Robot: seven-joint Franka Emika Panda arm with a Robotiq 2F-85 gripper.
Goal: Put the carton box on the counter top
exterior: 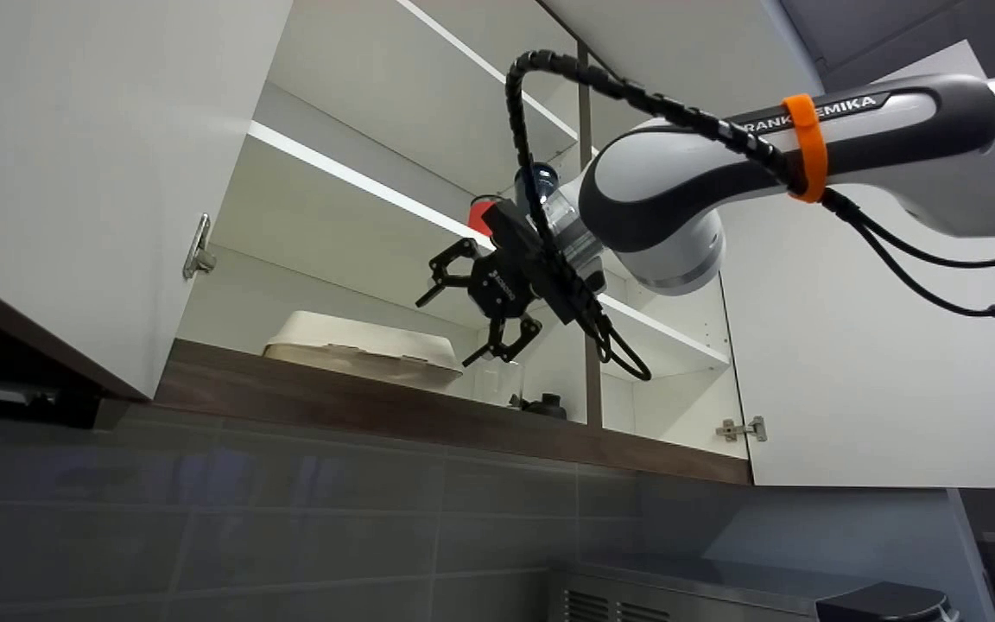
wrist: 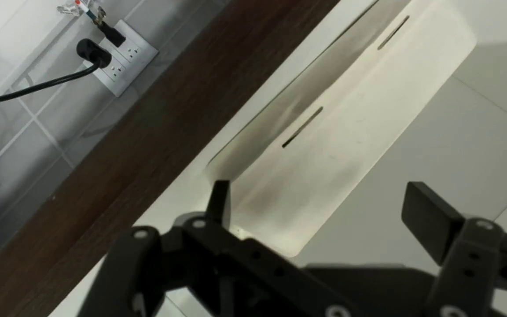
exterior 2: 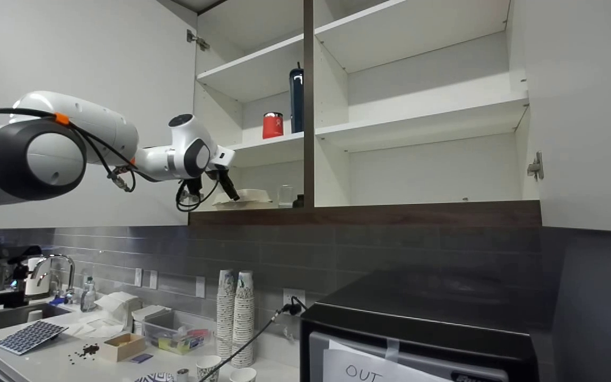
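Note:
The carton box (exterior: 359,345), an off-white clamshell with a rim seam, lies on the bottom shelf of the open wall cabinet. It also shows in an exterior view (exterior 2: 252,196), partly behind the gripper. In the wrist view the box (wrist: 324,145) runs diagonally, with two slots along its front. My gripper (exterior: 441,333) is open and empty, in front of and near one end of the box. In the wrist view the open fingers (wrist: 318,182) are wide apart; the left finger overlaps the box's near end. I cannot tell whether it touches. The white counter top (exterior 2: 67,366) is below.
A red cup (exterior 2: 272,126) and a tall dark bottle (exterior 2: 296,101) stand on the shelf above. A clear glass (exterior 2: 285,196) and a dark object (exterior: 547,406) stand beside the box. Open cabinet doors (exterior: 91,173) flank the shelves. Stacked cups (exterior 2: 243,318) and a black microwave (exterior 2: 417,313) are below.

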